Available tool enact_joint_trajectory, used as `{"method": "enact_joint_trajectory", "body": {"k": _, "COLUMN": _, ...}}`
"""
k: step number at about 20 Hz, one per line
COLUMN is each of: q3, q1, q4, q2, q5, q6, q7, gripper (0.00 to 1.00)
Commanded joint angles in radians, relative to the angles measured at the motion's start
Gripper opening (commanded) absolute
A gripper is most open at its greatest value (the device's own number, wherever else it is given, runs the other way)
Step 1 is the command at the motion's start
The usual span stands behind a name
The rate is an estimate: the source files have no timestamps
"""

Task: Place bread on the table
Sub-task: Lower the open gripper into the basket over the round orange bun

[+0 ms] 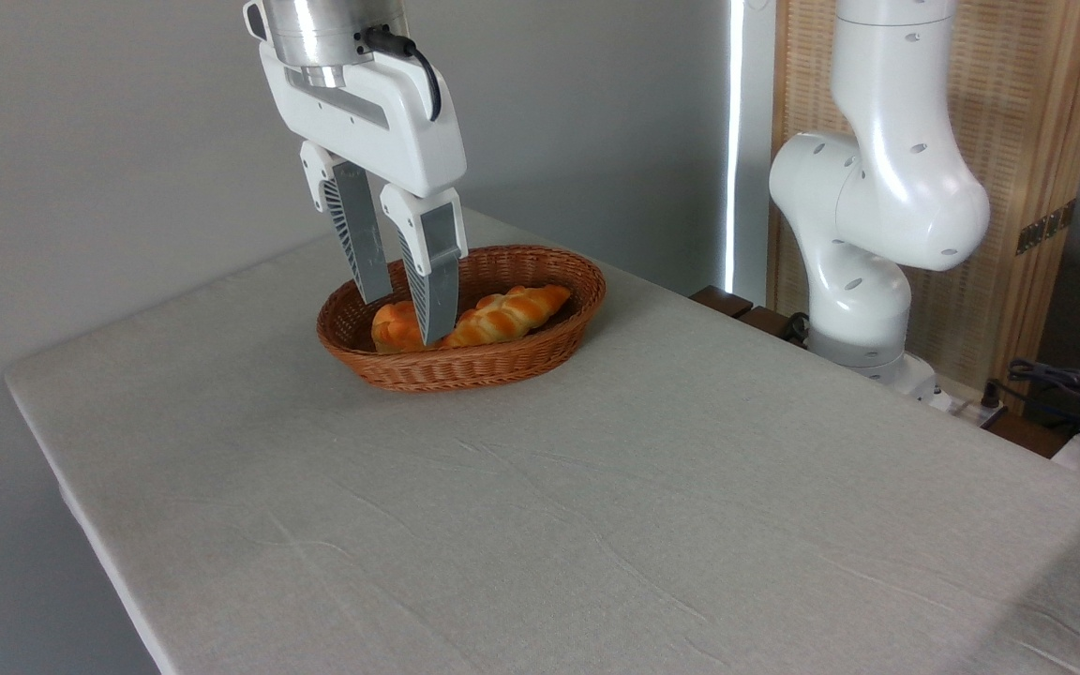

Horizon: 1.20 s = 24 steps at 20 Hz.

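The bread (392,327), a small round golden-orange bun, lies at the left end of a brown wicker basket (540,352). My gripper (406,320) hangs over that end, open, its two grey fingers pointing down. The right finger (434,291) covers part of the bun and the left finger stands just behind it. Nothing is held between them. The table (596,506), covered in light grey-beige wrinkled cloth, fills the lower view.
A long braided orange-and-cream loaf (507,314) lies in the basket to the right of the bun. The arm's white base (863,281) stands at the table's far right edge, with cables (1065,384) and a wooden screen (1018,169) behind it.
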Motion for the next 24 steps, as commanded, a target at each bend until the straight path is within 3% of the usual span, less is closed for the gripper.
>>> {"method": "enact_joint_trajectory", "body": {"k": 1, "q3": -0.027, "q1": -0.004, "q4": -0.077, "q2": -0.035, "q5": 0.003, "q6": 0.017, "q7": 0.001, "gripper": 1.0}}
{"method": "enact_joint_trajectory", "body": {"k": 10, "q3": -0.031, "q1": -0.005, "q4": -0.138, "q2": -0.053, "q5": -0.006, "q6": 0.034, "q7": 0.003, "gripper": 1.0}}
{"method": "enact_joint_trajectory", "body": {"k": 14, "q3": -0.096, "q1": -0.008, "q4": -0.265, "q2": -0.148, "q5": -0.016, "q6": 0.093, "q7": 0.0, "gripper": 1.0}}
{"method": "enact_joint_trajectory", "body": {"k": 16, "q3": -0.119, "q1": -0.015, "q4": -0.314, "q2": -0.201, "q5": -0.096, "q6": 0.109, "q7": 0.0, "gripper": 1.0}}
{"method": "enact_joint_trajectory", "body": {"k": 18, "q3": -0.126, "q1": -0.069, "q4": -0.375, "q2": -0.239, "q5": -0.147, "q6": 0.122, "q7": 0.0, "gripper": 1.0}}
{"method": "enact_joint_trajectory", "body": {"k": 24, "q3": -0.127, "q1": -0.245, "q4": -0.489, "q2": -0.244, "q5": -0.163, "q6": 0.331, "q7": 0.001, "gripper": 1.0}}
